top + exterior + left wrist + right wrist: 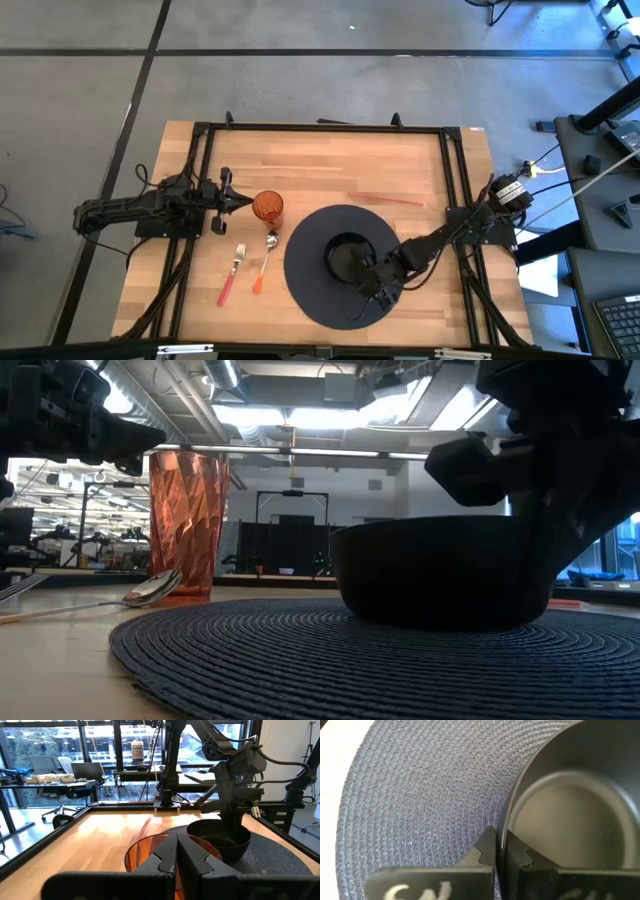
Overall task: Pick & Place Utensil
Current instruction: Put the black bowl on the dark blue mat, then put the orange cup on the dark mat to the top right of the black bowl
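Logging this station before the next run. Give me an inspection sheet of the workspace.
Surface: wooden table, round dark placemat.
Job's things: fork and spoon side by side, left of the placemat; black bowl on it.
Clutter: orange cup; thin red stick.
Grippers: left gripper shut beside the cup; right gripper pinching the bowl's rim.
Cables: bundle by the right arm's base.
Surroundings: office desks, chairs, windows.
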Available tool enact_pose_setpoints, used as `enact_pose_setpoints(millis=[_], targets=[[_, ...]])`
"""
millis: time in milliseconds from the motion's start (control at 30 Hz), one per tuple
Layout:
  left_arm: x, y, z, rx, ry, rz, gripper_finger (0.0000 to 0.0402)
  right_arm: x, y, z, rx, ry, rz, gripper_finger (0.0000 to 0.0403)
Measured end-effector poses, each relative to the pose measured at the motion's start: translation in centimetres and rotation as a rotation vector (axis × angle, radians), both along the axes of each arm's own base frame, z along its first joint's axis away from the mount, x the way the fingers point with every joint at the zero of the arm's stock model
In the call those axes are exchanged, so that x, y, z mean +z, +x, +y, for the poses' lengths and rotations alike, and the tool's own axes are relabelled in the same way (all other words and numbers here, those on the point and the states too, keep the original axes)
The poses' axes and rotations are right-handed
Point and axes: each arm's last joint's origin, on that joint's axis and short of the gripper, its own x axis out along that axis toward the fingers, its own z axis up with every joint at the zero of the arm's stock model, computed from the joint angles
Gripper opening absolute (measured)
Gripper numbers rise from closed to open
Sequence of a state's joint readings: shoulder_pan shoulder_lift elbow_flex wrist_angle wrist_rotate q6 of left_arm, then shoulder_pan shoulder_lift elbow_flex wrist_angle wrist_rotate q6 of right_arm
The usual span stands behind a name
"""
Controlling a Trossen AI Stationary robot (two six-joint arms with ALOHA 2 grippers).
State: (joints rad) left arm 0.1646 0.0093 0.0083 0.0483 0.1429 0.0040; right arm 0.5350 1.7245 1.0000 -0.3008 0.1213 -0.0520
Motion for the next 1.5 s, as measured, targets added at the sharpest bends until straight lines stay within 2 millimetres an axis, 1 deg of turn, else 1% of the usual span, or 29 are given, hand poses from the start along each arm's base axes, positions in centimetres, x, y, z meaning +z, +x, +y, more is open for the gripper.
enact_pose_setpoints(millis=[233, 600, 733, 900, 1067, 1200, 1300, 1400, 1500], targets=[[0.0, 0.0, 0.0, 0.000, 0.000, 0.000, 0.0004, 0.1, 0.1, 0.0, 0.003, -0.003, -0.014, 0.0011], [0.0, 0.0, 0.0, 0.000, -0.001, 0.000, 0.0004, 0.1, 0.1, 0.0, -0.005, -0.001, -0.016, 0.0096], [0.0, 0.0, 0.0, 0.000, -0.001, 0.000, 0.0004, 0.3, 0.1, 0.0, 0.003, -0.004, -0.021, 0.0111], [0.0, 0.0, 0.0, 0.000, 0.000, 0.000, 0.0004, 0.8, 0.3, 0.1, 0.004, 0.000, -0.023, 0.0114], [0.0, 0.0, 0.0, 0.000, 0.000, -0.001, 0.0004, 2.3, 0.4, 0.2, 0.013, 0.001, -0.042, 0.0114], [0.0, 0.0, 0.0, 0.000, -0.001, 0.003, 0.0004, 4.2, 0.0, -0.1, 0.063, -0.007, -0.114, 0.0114], [-0.1, 0.0, 0.0, 0.000, 0.000, 0.005, 0.0004, 6.3, -0.4, -0.3, 0.105, 0.004, -0.205, 0.0114], [-0.1, 0.0, 0.0, 0.000, -0.001, 0.006, 0.0004, 9.0, -1.1, -0.7, 0.140, 0.030, -0.325, 0.0111], [-0.1, 0.0, 0.0, 0.000, -0.001, 0.006, 0.0004, 11.7, -2.1, -1.2, 0.239, 0.118, -0.452, 0.0096]])
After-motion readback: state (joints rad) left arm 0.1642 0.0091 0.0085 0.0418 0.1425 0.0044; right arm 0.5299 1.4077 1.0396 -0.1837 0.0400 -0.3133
